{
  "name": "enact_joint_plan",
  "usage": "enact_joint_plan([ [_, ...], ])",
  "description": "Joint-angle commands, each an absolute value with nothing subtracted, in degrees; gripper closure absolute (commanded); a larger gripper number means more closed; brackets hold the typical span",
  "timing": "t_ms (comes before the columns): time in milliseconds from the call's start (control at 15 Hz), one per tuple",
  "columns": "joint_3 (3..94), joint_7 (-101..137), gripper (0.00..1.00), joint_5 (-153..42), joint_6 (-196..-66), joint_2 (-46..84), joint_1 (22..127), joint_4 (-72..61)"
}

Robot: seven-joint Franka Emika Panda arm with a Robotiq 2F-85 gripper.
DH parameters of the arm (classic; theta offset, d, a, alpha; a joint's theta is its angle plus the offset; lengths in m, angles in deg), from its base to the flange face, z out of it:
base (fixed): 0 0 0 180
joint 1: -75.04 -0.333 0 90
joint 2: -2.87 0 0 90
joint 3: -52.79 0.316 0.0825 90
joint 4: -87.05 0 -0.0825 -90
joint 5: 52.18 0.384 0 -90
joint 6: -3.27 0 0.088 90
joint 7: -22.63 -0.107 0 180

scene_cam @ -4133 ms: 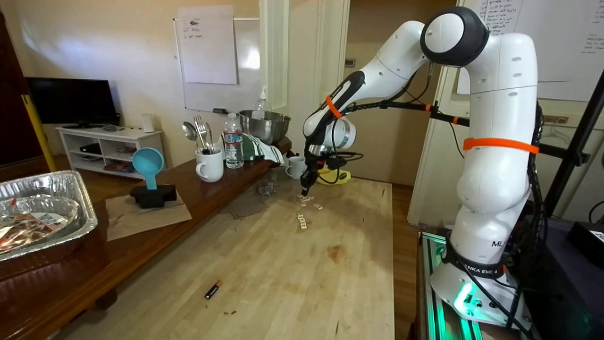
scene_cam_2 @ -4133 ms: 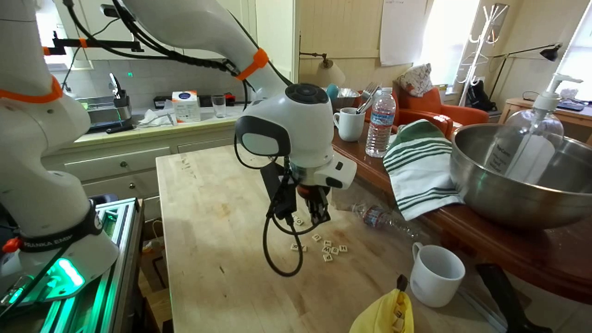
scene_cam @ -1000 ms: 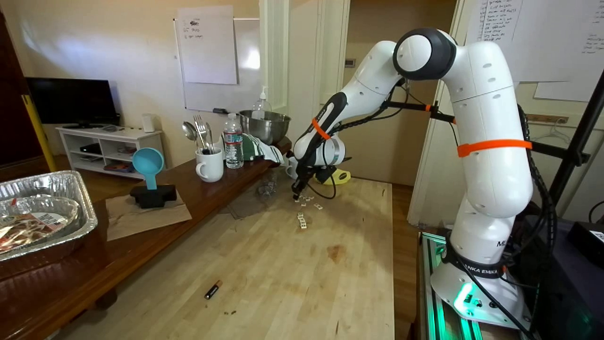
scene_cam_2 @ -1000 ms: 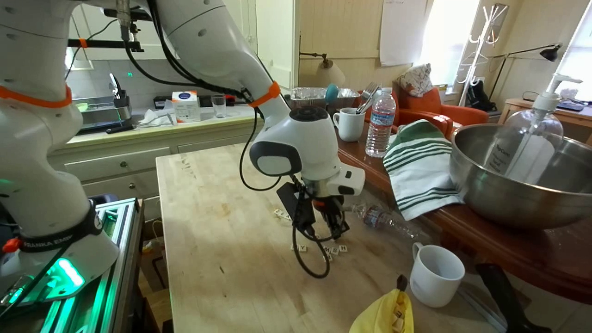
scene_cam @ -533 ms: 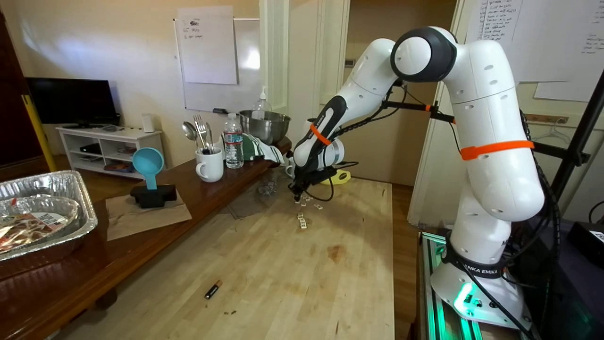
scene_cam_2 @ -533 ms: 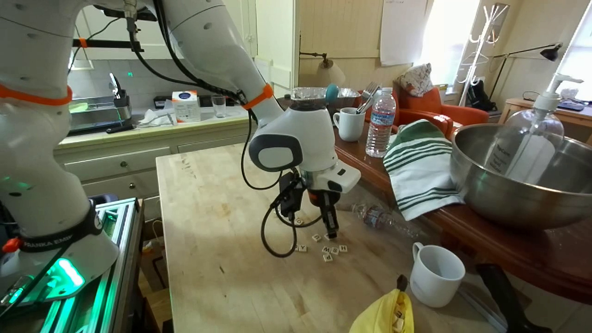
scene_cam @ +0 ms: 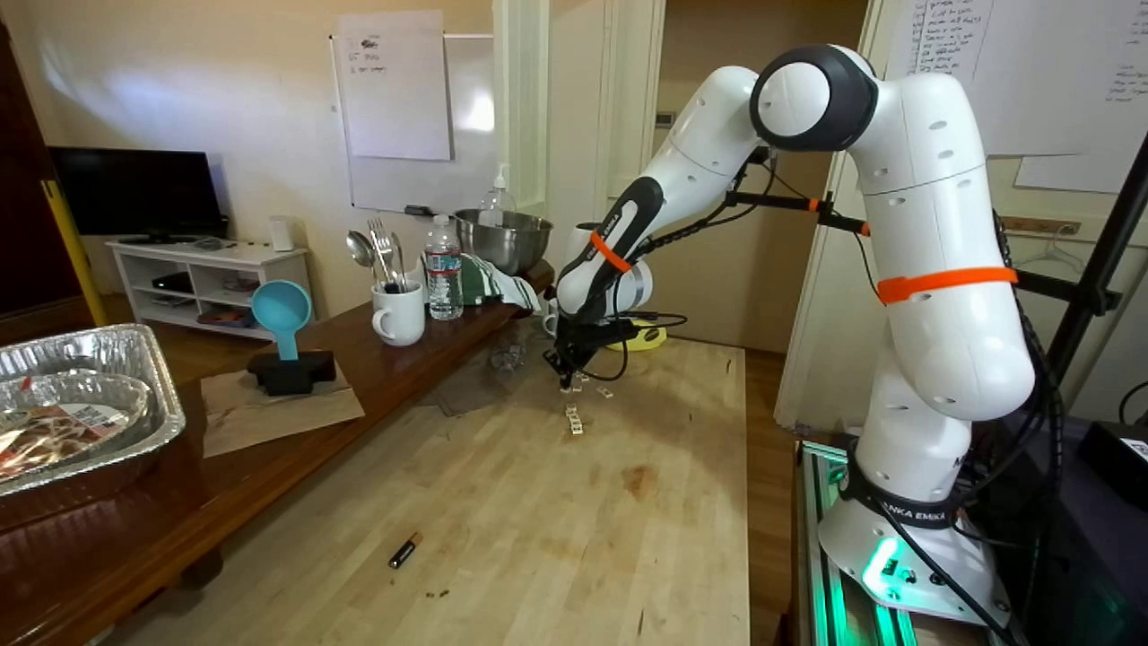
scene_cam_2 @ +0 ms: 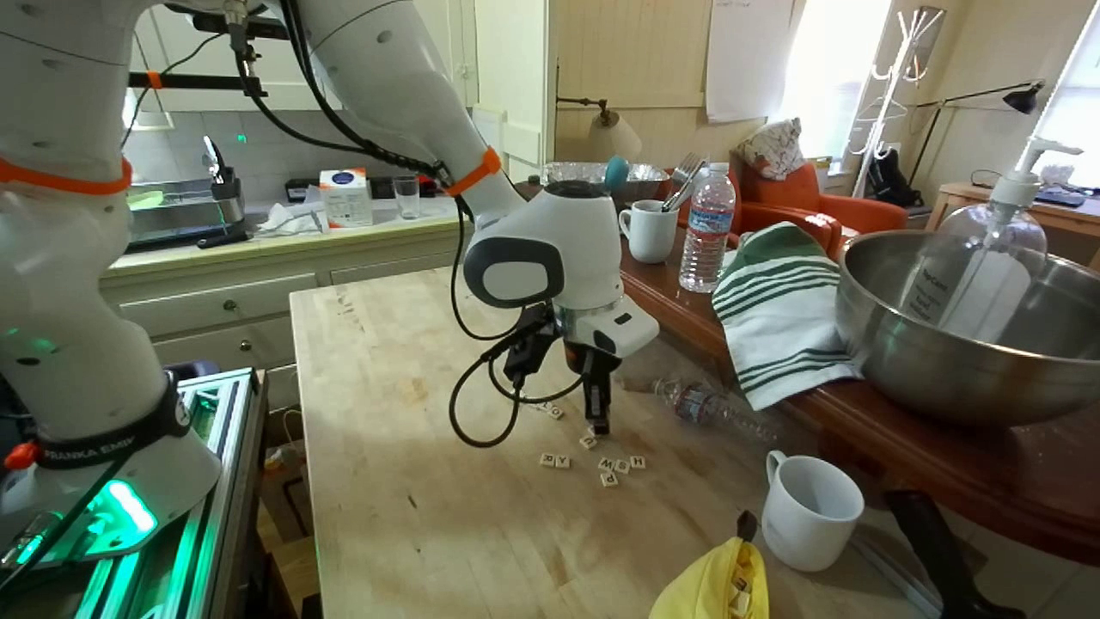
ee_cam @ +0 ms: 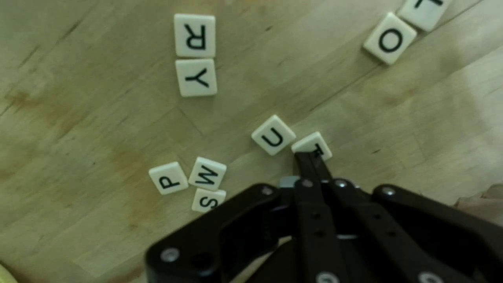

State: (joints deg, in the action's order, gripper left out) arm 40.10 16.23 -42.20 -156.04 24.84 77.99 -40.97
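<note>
- The bench (scene_cam_2: 412, 533) is bearing letter tiles (ee_cam: 196, 77).
- The end effector (ee_cam: 307, 154), clenched, is overlapping a square tile (ee_cam: 312, 142) in the wrist view.
- This tile is lying askew, letter half-hidden; beside it, the U tile (ee_cam: 273, 135) is opening upper-left.

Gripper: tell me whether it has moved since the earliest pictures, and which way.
Yes. In an exterior view, the gripper has shifted leftward and lower in the picture, farther from the yellow banana-shaped pouch.
</note>
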Motion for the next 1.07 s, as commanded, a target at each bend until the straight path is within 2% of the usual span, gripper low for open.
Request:
enact_joint_plan([
  [0,40.78,9.04,1.0,-42.95,-152.54,24.78,77.72,-42.72],
  [1000,41.62,5.38,0.99,-42.86,-151.88,23.51,78.8,-41.29],
])
